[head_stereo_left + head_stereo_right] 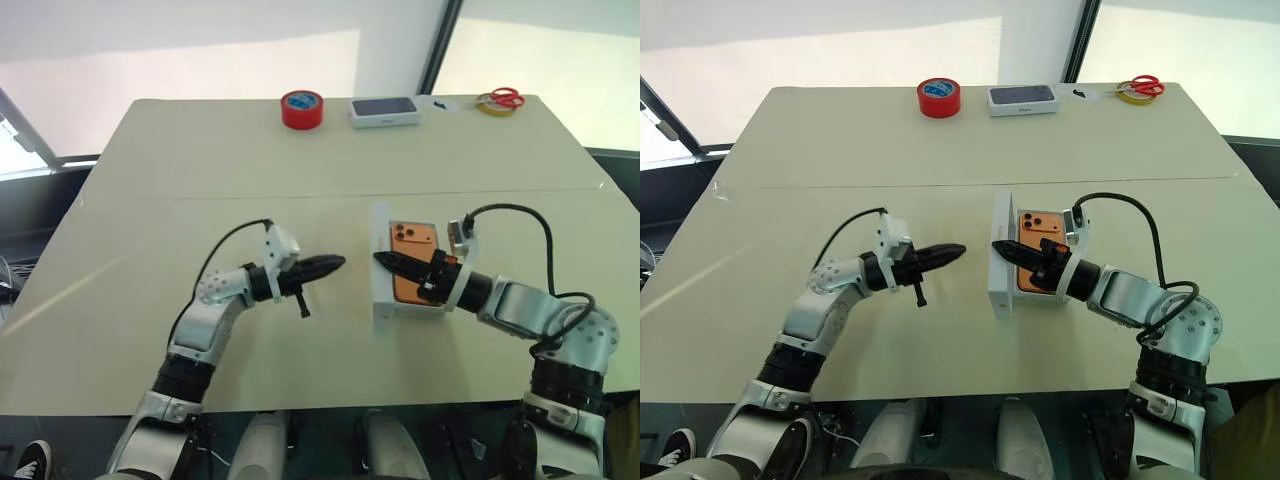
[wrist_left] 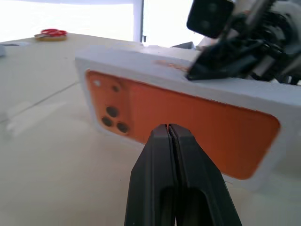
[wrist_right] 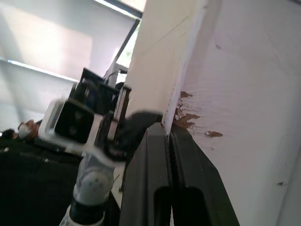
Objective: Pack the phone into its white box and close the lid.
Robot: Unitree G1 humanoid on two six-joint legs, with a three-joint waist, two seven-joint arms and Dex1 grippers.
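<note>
1. Strong daylight comes through the windows (image 1: 250,60) behind the desk (image 1: 150,180); the panes are washed out to near white.
2. The desk top is evenly lit, with a faint sheen across its middle and soft, short shadows under the arms.
3. In the left wrist view the background window burns out, and the left pincer (image 2: 169,136) close to the lens looks sharp.
4. The right wrist view is perhaps slightly motion-blurred; the white box (image 3: 244,117) wall close up is bright, the room behind dim.
</note>
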